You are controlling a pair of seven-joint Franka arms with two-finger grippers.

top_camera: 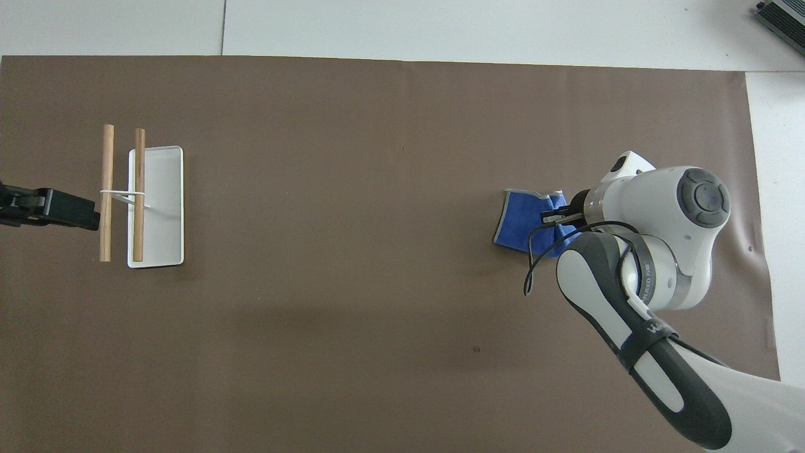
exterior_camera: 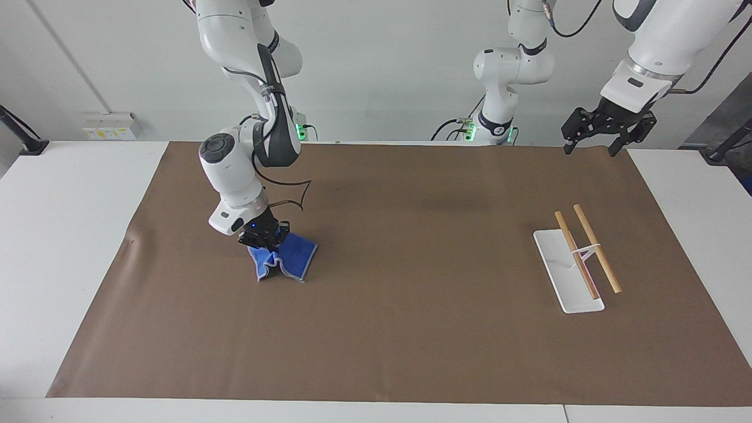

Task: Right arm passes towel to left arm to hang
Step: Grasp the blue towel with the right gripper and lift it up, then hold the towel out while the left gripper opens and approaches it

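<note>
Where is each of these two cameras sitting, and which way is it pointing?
Facing view: high across the table, looking at both robots; arms show in part, right gripper shut on the blue towel, left gripper open, waiting in the air.
Overhead view: above the robots' end, looking steeply down; right arm and left gripper tip show.
Shared: towel, towel rack, brown mat, turned half round.

A plain white wall [exterior_camera: 382, 70] backs a white counter [exterior_camera: 70, 235] made of joined panels, most of it covered by a large brown mat [exterior_camera: 411, 329]. At nine o'clock in the facing view, a pale socket box [exterior_camera: 110, 126] sits low on the wall, with a dark clamp foot [exterior_camera: 23, 141] beside it. At one o'clock in the overhead view, a grey device's corner [top_camera: 783, 16] shows. Lighting is soft and even.
</note>
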